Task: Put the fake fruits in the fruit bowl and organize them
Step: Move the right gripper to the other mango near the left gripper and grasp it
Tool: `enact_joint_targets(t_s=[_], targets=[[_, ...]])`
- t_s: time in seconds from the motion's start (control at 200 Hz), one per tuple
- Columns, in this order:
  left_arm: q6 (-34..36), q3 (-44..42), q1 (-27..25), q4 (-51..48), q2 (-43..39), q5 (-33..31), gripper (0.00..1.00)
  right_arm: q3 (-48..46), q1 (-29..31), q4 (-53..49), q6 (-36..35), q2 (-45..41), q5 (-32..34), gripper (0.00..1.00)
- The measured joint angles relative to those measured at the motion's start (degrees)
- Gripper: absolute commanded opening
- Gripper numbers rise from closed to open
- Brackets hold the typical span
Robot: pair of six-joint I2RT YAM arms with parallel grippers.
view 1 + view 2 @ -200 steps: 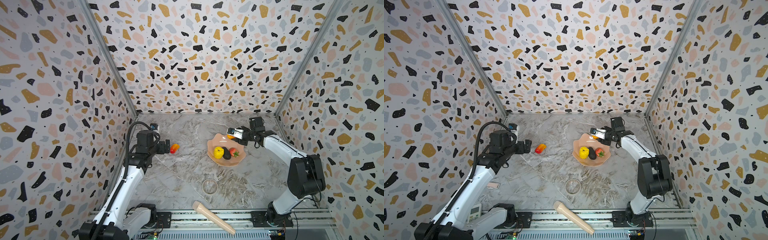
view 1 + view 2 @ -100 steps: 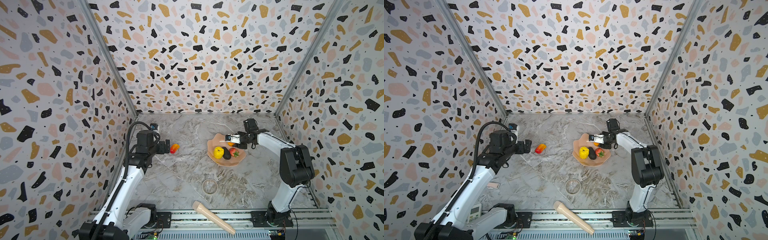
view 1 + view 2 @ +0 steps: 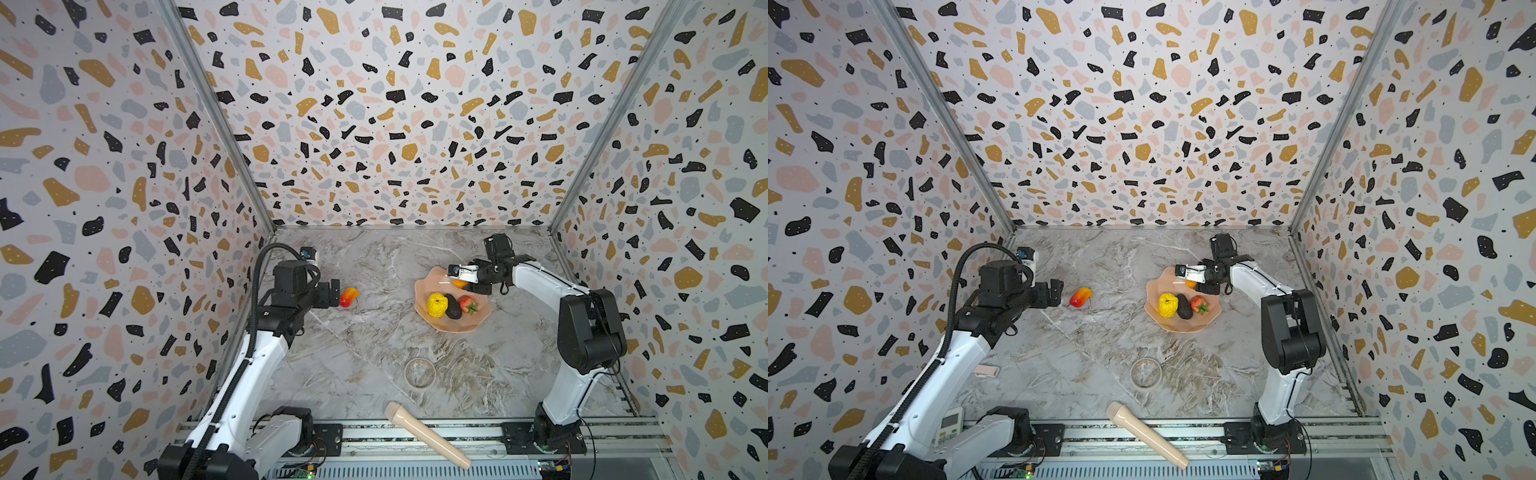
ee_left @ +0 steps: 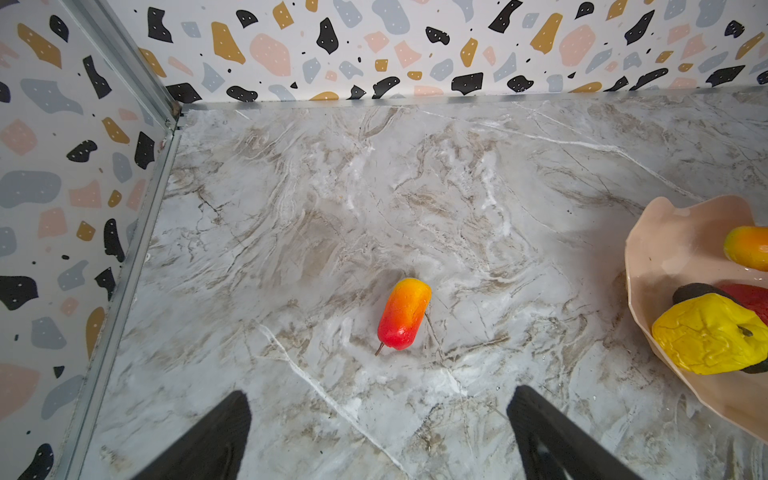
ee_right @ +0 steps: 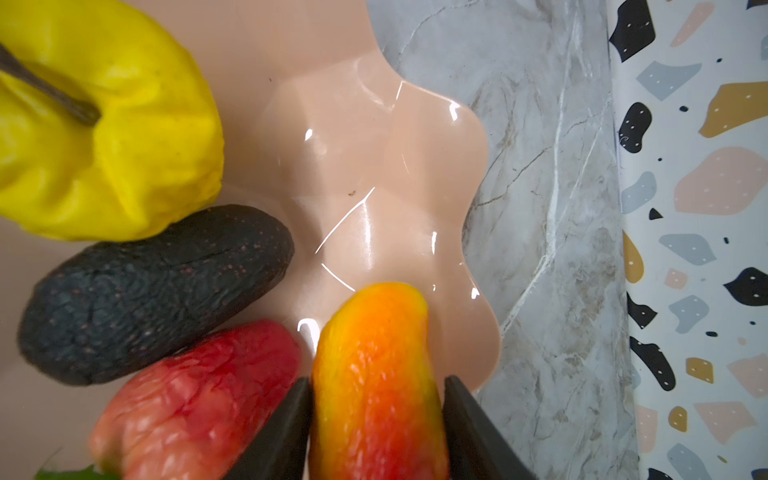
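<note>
While the right arm stretches forward, wrist low over the far rim of the fruit bowl (image 3: 455, 326), the right gripper (image 5: 376, 380) has its jaws narrowly parted against both sides of the bowl mango (image 5: 374, 365).

- Bowl contents: strawberry (image 3: 467, 304), avocado (image 3: 453, 306), yellow fruit (image 3: 436, 304).
- Left arm: elbow raised, wrist level. Left gripper (image 4: 380, 390): jaws wide, empty, just short of the table mango (image 4: 403, 313) on the table (image 3: 365, 353).
</note>
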Motion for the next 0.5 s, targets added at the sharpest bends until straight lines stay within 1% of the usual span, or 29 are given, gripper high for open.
enact_joint_targets(t_s=[0.11,0.285,0.35,0.366,0.381,0.386,0.396,0.406,0.496], targets=[[0.0,0.0,0.0,0.0,0.0,0.0,1.00,0.0,0.1,-0.1,0.2,0.0,0.3,0.61],[0.0,0.0,0.0,0.0,0.0,0.0,1.00,0.0,0.1,-0.8,0.3,-0.1,0.6,0.63],[0.0,0.0,0.0,0.0,0.0,0.0,0.99,0.0,0.2,-1.3,0.4,-0.4,0.9,0.66],[0.0,0.0,0.0,0.0,0.0,0.0,1.00,0.0,0.2,-1.4,0.5,-0.5,1.0,0.70],[0.0,0.0,0.0,0.0,0.0,0.0,1.00,0.0,0.2,-1.5,0.5,-0.7,1.1,0.76],[0.0,0.0,0.0,0.0,0.0,0.0,1.00,0.0,0.3,-1.6,0.6,-0.7,1.2,0.80],[0.0,0.0,0.0,0.0,0.0,0.0,1.00,0.0,0.3,-1.6,0.7,-0.9,1.2,0.94],[0.0,0.0,0.0,0.0,0.0,0.0,1.00,0.0,0.3,-1.7,1.0,-1.0,1.3,0.99],[0.0,0.0,0.0,0.0,0.0,0.0,1.00,0.0,1.1,-2.2,1.2,-3.0,2.5,0.99]])
